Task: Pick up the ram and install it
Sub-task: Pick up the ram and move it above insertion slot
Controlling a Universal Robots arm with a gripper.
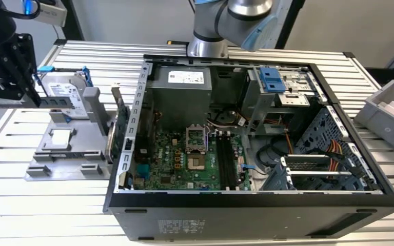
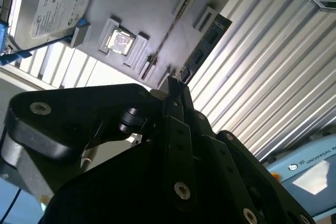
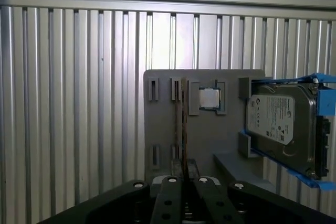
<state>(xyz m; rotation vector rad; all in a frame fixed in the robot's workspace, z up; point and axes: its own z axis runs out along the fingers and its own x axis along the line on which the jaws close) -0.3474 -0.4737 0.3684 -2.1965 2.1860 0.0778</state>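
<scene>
The gripper [image 3: 184, 181] is pinched nearly closed on the thin ram [image 3: 183, 129], which it holds edge-on above the grey holder [image 3: 163, 145] on the desk [image 3: 79, 103]. The lift calls for a centred, square hold so the stick cannot twist.

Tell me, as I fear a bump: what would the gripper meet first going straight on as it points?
Most likely the gray holder dead ahead of the gripper in the first wrist view; they do not touch yet.
</scene>
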